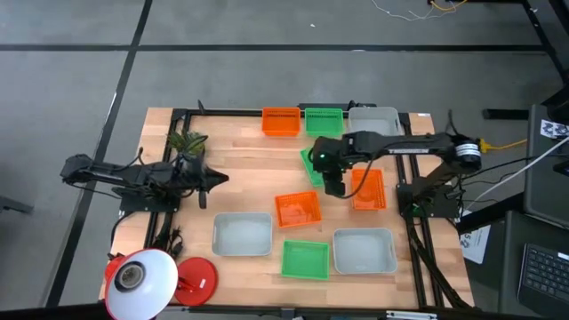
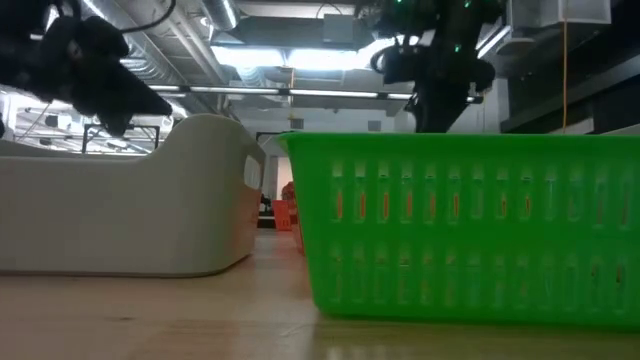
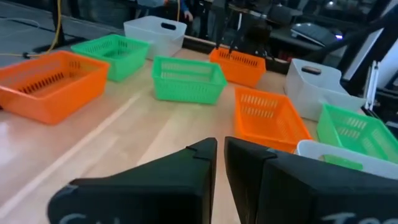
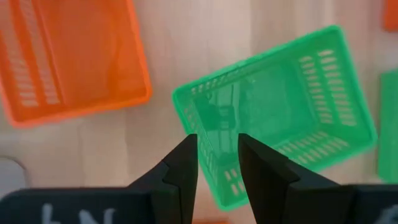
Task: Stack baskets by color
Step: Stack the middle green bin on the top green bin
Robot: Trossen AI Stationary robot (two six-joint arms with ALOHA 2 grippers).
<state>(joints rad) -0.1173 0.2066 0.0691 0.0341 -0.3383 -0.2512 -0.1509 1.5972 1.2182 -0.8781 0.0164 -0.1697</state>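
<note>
Orange, green and grey-white baskets stand singly on the wooden table. A tilted green basket [image 1: 311, 165] [image 4: 280, 106] sits mid-table on its base. My right gripper [image 1: 333, 184] [image 4: 217, 146] hangs open over it, pointing steeply down. Its fingertips stand above the basket's short wall [image 4: 205, 134], and I see no touch. Two orange baskets [image 1: 367, 188] [image 1: 298, 210] lie just beside it. My left gripper [image 1: 217, 178] [image 3: 221, 152] waits drawn back at the table's left side. It points level across the table, its fingers nearly together with nothing between them.
Along the far edge stand an orange [image 1: 281, 122], a green [image 1: 324, 120] and a white basket [image 1: 373, 120]. Near the front edge are a white [image 1: 242, 234], a green [image 1: 305, 259] and another white basket [image 1: 364, 251]. A red-and-white lamp [image 1: 147, 277] stands at the near left corner.
</note>
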